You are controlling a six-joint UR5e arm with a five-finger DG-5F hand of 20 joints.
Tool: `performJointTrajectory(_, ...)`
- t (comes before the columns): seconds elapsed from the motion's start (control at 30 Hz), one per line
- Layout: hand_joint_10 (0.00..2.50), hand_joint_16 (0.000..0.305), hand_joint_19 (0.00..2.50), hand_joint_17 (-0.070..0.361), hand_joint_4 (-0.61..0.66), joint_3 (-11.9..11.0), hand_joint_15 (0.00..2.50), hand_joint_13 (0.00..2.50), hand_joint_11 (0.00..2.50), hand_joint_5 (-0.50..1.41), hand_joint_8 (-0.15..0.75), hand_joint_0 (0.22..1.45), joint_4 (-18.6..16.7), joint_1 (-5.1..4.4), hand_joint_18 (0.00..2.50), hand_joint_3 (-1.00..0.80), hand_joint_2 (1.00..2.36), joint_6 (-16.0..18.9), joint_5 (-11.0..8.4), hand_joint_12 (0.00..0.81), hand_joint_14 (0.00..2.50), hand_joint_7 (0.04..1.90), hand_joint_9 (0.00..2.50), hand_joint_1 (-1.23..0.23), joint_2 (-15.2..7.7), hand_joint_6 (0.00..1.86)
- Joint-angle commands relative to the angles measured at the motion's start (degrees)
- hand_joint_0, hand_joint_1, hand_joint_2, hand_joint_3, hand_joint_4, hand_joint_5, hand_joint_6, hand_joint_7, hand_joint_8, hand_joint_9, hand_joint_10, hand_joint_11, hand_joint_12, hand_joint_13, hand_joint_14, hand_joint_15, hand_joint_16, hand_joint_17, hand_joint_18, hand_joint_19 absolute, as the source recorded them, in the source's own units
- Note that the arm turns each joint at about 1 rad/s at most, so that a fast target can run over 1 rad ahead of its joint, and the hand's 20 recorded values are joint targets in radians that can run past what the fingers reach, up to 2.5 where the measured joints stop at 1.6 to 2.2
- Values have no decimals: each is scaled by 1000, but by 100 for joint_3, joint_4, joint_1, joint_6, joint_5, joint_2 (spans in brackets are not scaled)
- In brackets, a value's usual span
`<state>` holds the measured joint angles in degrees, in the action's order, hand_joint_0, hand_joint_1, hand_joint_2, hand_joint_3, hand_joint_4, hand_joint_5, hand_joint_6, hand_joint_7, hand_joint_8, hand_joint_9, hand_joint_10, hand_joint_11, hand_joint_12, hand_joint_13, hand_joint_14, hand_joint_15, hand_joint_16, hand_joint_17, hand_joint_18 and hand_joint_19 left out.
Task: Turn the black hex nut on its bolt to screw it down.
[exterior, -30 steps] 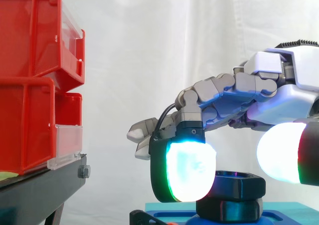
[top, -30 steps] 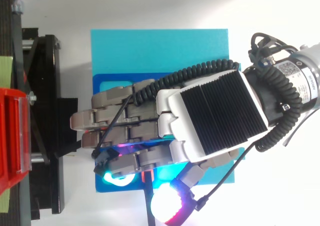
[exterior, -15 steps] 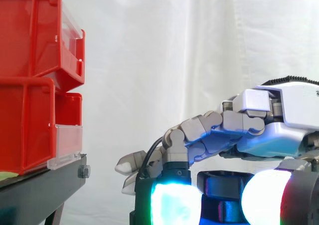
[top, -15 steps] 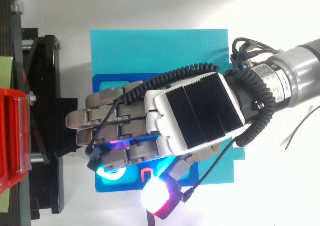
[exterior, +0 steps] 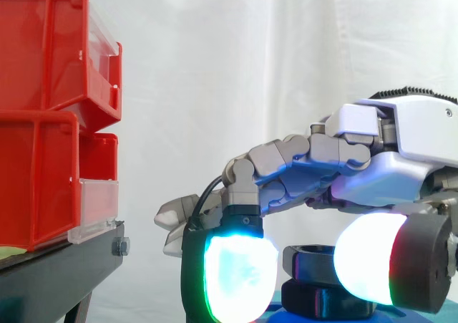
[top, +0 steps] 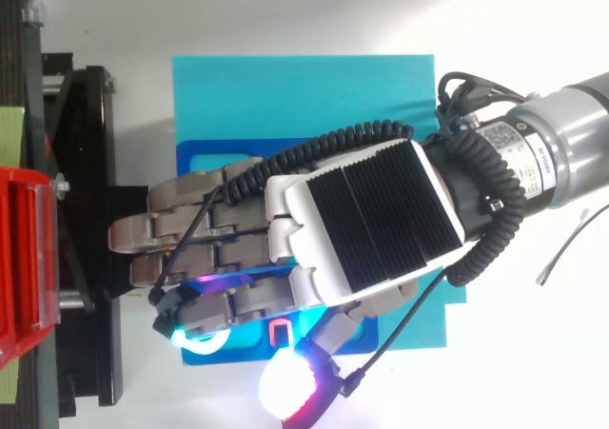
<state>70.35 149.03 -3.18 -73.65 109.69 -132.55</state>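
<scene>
The black hex nut (exterior: 308,260) sits upright above the blue base plate (top: 202,155). It is stacked directly on a second black piece (exterior: 318,300) of like outline that rises from that plate. In the side view the nut's left part is exposed and the rest lies behind the hand (exterior: 397,176). The hand reaches in from the right, palm down, and is hunched low over the plate, so the nut stands beneath it and is closely flanked by it on both sides. Whether the hand grips the nut, merely touches it or stands just clear cannot be told — the places of contact are hidden. From above, the hand (top: 352,222) covers the middle of the blue base plate, and it reaches past the plate's left edge as far as the black stand (top: 90,215). The plate lies on a teal sheet (top: 304,96), bare along the plate's upper edge in the top view. The grey arm (top: 561,153) runs off past the plate's right side. Left of the plate, well apart from the nut, the stand carries two stacked red bins (exterior: 39,58) — the lower one with a clear front lip (exterior: 96,208). A white curtain (exterior: 215,87) hangs behind the plate.
</scene>
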Motion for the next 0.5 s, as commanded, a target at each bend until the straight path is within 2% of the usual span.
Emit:
performJointTrajectory(0.0,3,54,210,121,233,-91,0,250,128,-107,305,519,162,-7,330,-500,1000,0,0,355,0,1098,458,-441,1,502)
performJointTrajectory(0.17,3,54,203,121,219,-276,0,252,133,-105,307,519,627,-7,331,-500,1000,-53,70,355,0,1145,458,-443,1,501)
performJointTrajectory(0.33,4,54,210,121,197,-408,0,255,138,-101,310,518,1084,45,334,-500,1000,-211,79,355,0,1201,460,-445,1,500)
performJointTrajectory(0.47,4,54,204,121,194,-452,0,256,150,-106,312,518,1234,45,334,-500,1000,-334,79,355,0,1174,463,-447,1,524)
